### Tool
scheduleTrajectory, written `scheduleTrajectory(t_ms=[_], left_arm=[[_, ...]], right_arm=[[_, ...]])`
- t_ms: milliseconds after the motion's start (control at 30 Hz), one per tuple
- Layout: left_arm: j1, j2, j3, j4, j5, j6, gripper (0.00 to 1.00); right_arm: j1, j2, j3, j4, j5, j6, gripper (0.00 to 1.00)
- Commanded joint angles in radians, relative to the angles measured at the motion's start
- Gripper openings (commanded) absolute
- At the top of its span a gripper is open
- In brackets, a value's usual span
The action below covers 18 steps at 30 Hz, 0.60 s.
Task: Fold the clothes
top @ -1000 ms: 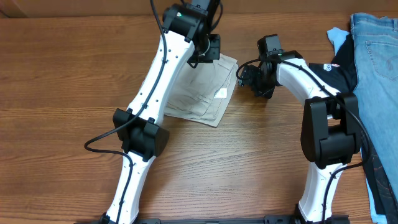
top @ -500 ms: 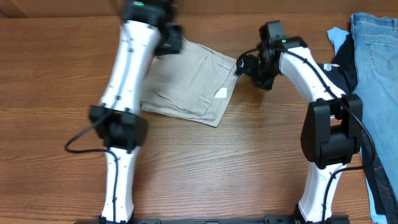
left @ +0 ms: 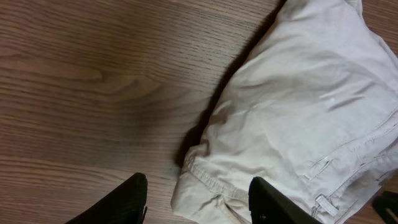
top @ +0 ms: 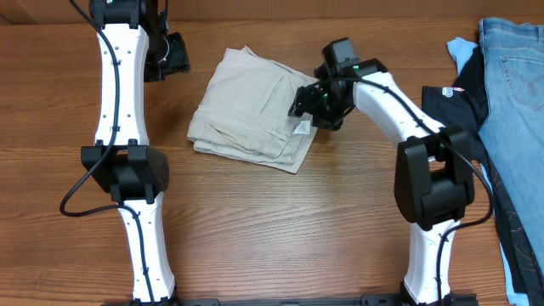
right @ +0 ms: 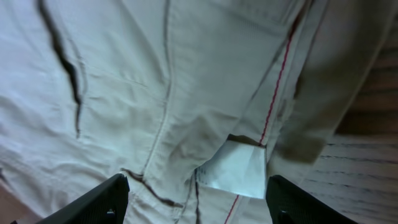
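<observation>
While the left tool (left: 198,202) gapes empty near the clothes (top: 251,106), the right tool (right: 196,199) — open too — hovers above.

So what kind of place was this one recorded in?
Probably a robot test bench for clothes folding, not a home: a wood-grain table, a white left arm and right arm mounted at its near edge, a folded khaki garment between them, and blue jeans and a black shirt piled at the right.
</observation>
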Motion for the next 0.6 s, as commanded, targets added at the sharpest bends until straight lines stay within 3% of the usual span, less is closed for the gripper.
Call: scheduleTrajectory(t_ms=[0,267,567], left_arm=[[-0.002,0.013,0.016,-0.002,0.003,0.03,0.56],[-0.003,0.013,0.016,0.0,0.0,0.045,0.58],[-0.003,0.013,0.016,0.009,0.0,0.045,0.59]], right_arm=[[0.001,0.045,-0.008,-0.006,-0.01,0.01,0.75],[0.002,0.074,-0.008,0.013,-0.014,0.011,0.74],[0.003,0.074,-0.004,0.035,-0.048,0.015,0.59]])
